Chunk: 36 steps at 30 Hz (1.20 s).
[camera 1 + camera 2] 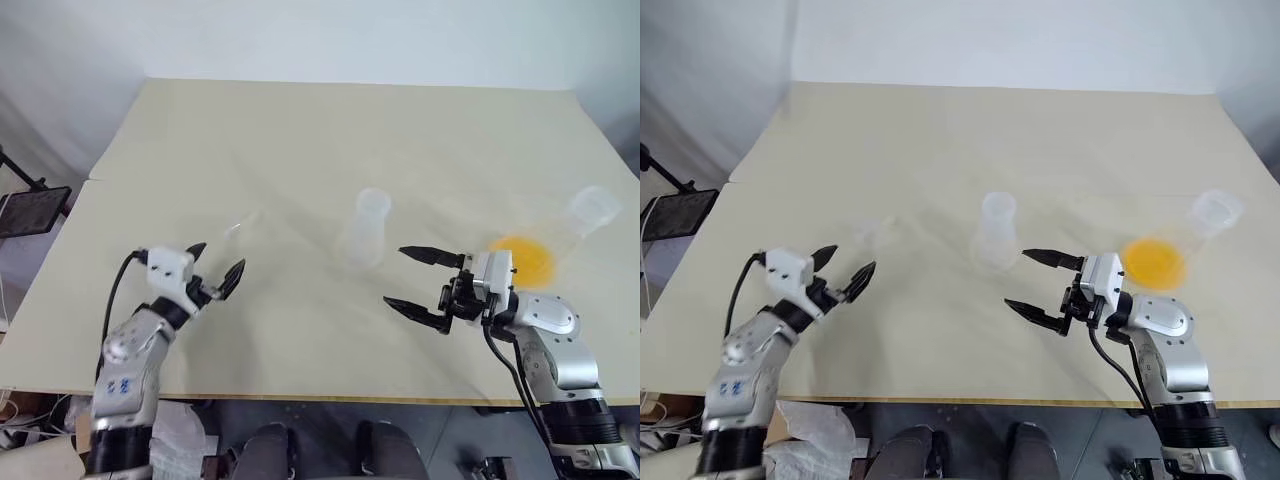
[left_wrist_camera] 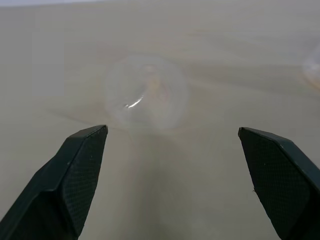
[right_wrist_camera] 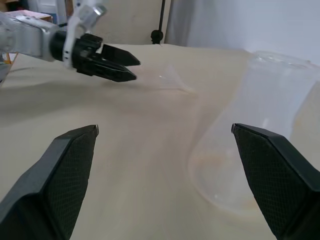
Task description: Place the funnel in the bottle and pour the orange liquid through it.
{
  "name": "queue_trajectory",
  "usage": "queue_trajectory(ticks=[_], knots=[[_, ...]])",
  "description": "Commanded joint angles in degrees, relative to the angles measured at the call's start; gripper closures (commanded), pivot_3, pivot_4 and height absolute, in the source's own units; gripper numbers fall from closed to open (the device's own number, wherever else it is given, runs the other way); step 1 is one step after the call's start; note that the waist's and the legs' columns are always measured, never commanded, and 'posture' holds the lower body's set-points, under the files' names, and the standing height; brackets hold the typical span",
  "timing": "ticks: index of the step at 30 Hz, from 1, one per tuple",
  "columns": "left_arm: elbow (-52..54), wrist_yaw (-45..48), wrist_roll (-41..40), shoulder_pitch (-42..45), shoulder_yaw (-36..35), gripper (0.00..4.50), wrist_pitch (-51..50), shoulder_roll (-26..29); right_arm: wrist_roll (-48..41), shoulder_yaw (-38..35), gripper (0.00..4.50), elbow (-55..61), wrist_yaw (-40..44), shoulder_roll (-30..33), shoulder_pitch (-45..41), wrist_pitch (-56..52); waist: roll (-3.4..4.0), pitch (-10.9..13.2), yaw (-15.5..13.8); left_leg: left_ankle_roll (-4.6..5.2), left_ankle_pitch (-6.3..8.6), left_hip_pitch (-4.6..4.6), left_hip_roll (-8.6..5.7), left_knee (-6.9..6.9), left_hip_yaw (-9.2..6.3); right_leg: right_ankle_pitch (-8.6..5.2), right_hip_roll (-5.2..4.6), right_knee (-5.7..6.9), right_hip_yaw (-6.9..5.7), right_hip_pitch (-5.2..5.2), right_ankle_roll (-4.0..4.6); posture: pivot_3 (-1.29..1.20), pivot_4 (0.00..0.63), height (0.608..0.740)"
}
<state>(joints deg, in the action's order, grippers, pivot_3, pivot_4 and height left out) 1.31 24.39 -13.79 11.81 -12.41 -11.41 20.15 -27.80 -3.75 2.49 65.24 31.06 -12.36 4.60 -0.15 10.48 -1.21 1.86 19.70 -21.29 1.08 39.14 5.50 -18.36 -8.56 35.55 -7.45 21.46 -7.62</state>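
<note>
Nothing done yet, we judge. Funnel (image 1: 243, 228) lies on the desk (image 1: 300, 130), centre-left, just beyond the left end effector (image 1: 213, 266), jaws apart. Bottle (image 1: 365, 232) stands mid-frame, empty. Orange liquid (image 1: 527, 258) sits right, unpoured; right end effector (image 1: 418, 283) apart, empty.

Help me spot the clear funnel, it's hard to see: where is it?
The funnel lies on its side on the table's left half, just ahead of the open left claw.

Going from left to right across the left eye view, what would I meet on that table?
Left gripper → funnel → bottle → right gripper → orange liquid in the tilted flask.
</note>
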Motion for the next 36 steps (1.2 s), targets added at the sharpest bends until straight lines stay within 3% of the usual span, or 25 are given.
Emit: queue_trajectory(ticks=[1,8,9,13,24,29,36], knots=[[-7.38,0.88,1.52,6.48,2.56,0.04,4.13,-0.72,-0.21,-1.00,0.00,3.44,-1.77,-0.16,0.76,0.38,0.00,0.00,-0.04,0.01,0.00,0.00,-0.03,0.00,0.00,0.00,-0.02,0.00,0.01,0.00,-0.01,0.00,0.150,0.740],[-14.89,2.27,1.85,11.22,3.92,0.04,7.50,-0.54,-0.14,-0.65,0.00,4.94,-3.99,-0.65,2.04,0.28,0.00,0.00,-0.03,0.00,0.00,-0.02,-0.03,0.00,-0.03,0.01,0.00,-0.01,-0.07,0.00,-0.02,0.00,0.150,0.740],[-15.24,2.34,1.84,11.35,3.98,0.22,7.79,-0.50,-0.14,-0.62,0.00,5.04,-4.19,-0.66,2.17,0.33,-0.01,0.00,0.00,0.00,0.00,-0.02,-0.03,0.00,-0.03,0.01,0.00,0.00,-0.07,0.00,-0.02,0.00,0.150,0.740],[-16.83,1.73,2.03,12.14,3.47,1.14,8.85,-0.32,-0.05,-0.51,0.00,5.33,-5.01,-0.89,2.57,0.57,-0.01,0.00,-0.03,0.00,-0.01,-0.02,-0.02,0.00,-0.02,0.01,-0.01,0.00,-0.06,0.01,-0.02,0.00,0.150,0.740],[-19.81,4.52,1.37,13.82,3.64,4.39,10.90,-0.12,0.42,-0.96,0.00,5.85,-6.31,-1.17,3.84,1.17,-0.01,0.00,-0.10,0.00,-0.01,-0.02,-0.04,0.00,-0.02,0.01,-0.01,0.00,-0.06,0.00,-0.03,0.00,0.150,0.740],[-19.37,8.81,-0.77,15.01,2.39,4.47,13.32,2.01,0.59,-1.58,0.00,7.27,-7.33,-0.89,5.81,1.44,-0.01,0.00,-0.16,0.00,-0.01,-0.02,-0.05,0.01,-0.04,0.01,-0.03,0.00,-0.05,-0.02,-0.03,0.00,0.150,0.740],[-15.89,26.72,-3.45,22.72,4.47,4.47,14.90,14.08,0.62,-4.86,0.00,10.98,-9.82,0.19,11.58,1.47,-0.03,0.02,-0.21,-0.02,-0.03,-0.06,-0.05,0.00,-0.03,0.01,0.01,-0.01,-0.08,0.03,-0.03,0.00,0.150,0.740]])
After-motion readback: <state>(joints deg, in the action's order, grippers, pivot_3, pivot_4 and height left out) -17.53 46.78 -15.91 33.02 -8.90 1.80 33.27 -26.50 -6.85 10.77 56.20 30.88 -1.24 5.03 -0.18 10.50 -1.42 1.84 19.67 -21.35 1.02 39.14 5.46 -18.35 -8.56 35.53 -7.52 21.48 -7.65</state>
